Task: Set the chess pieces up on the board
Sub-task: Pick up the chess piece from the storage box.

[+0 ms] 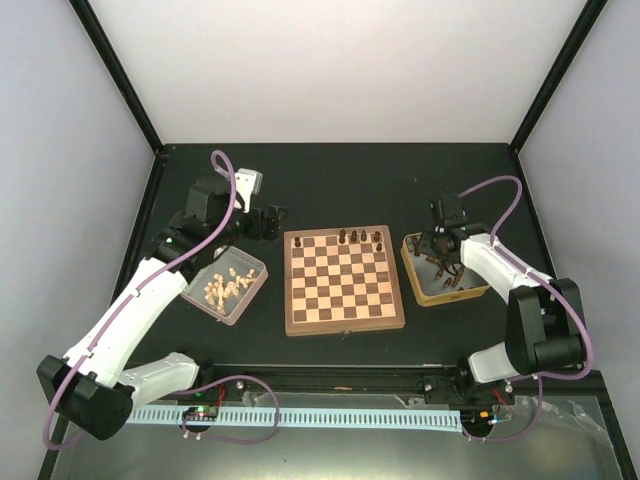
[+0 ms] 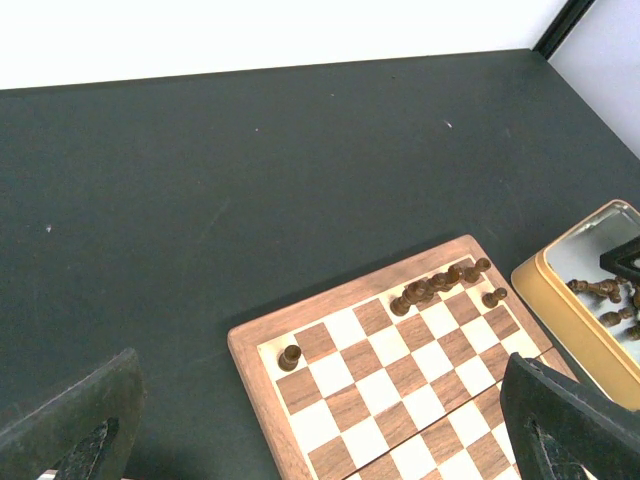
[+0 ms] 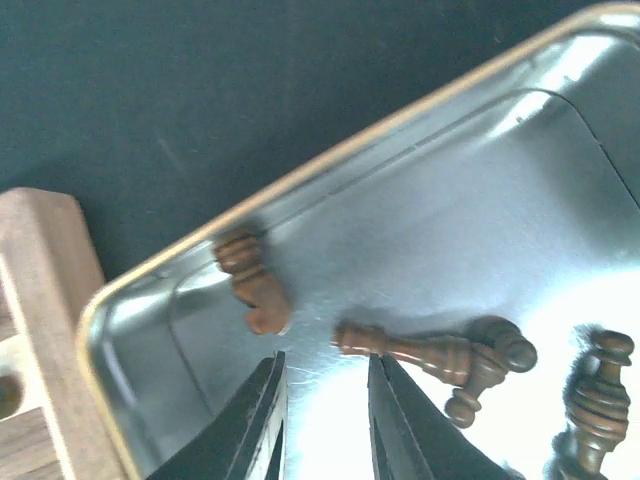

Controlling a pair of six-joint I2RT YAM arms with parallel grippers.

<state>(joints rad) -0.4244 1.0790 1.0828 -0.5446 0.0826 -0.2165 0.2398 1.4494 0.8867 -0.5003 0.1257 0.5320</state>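
A tray of pale pieces and a gold-rimmed tray rest on the table.

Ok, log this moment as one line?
left end effector open, beside board | right end effector open, empty, over chess pieces in tray | board far row partly filled

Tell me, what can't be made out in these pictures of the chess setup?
- Top view: the chess pieces on the board are too small to tell their kinds.
- Top view: the right gripper hides part of the gold tray.
- Right wrist view: a dark piece is blurred and cut off by the bottom edge.
- Left wrist view: the left gripper has its fingers cut off by the bottom edge.
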